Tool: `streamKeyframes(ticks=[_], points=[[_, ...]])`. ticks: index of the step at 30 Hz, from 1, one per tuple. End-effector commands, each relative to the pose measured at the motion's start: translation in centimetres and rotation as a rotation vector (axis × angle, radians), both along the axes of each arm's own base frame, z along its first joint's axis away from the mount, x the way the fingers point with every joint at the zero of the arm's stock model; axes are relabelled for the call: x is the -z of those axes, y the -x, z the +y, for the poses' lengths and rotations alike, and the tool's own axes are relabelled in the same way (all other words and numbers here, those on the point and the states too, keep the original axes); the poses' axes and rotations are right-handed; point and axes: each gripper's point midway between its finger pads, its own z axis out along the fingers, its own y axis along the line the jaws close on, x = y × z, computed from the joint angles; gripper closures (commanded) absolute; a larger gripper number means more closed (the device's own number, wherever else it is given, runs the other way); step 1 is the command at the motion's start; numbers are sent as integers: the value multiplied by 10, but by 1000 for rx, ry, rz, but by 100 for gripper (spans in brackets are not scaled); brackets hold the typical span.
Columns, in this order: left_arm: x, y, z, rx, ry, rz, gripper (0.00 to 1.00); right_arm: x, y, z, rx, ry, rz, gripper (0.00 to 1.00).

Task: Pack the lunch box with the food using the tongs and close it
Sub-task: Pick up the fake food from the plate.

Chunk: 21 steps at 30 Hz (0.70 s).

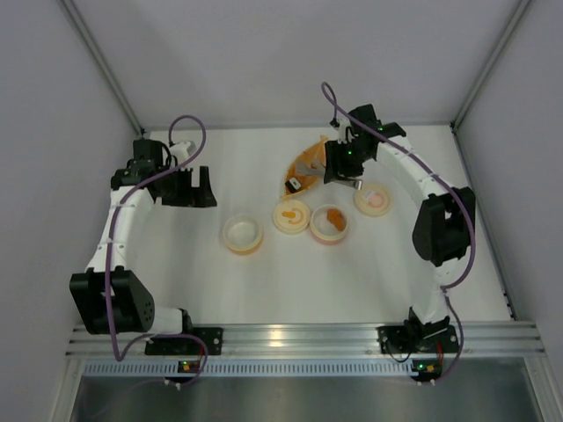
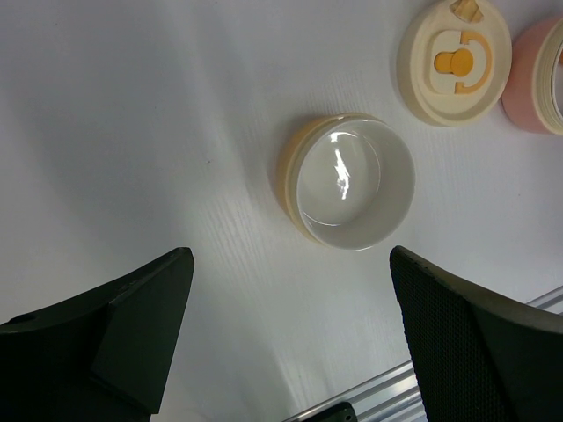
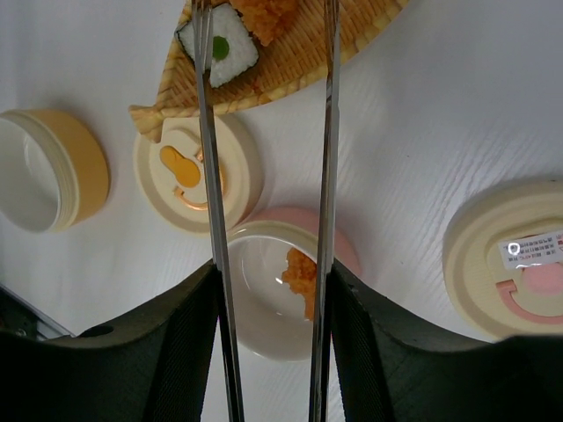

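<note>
Tongs [image 3: 327, 132] spread (tip at sushi [image 3: 224, 50]), orange lump [image 3: 300, 274] in pink bowl [image 3: 290, 216]

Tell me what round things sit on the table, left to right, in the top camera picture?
Going right: empty yellow bowl → cream lid with the orange plug → pink bowl holding an orange food piece → cream lid with the pink plug.

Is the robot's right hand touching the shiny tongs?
Touching. In the right wrist view, the right gripper has its two dark fingers pressed against the outer sides of the tongs' thin metal arms, one on each side.
</note>
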Motion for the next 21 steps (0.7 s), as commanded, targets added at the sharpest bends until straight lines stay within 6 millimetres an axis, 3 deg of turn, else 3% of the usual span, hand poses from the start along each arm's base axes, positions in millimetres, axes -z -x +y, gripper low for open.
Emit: streamKeyframes(ticks=[1, 10, 21], points=[[-5, -8, 2, 5, -7, -56, 2, -18, -15, 15, 9, -30, -60, 51], [1, -6, 5, 6, -22, -49, 2, -5, -26, 27, 1, -37, -34, 51], [5, -7, 7, 5, -34, -48, 2, 10, -25, 32, -9, -16, -5, 51]])
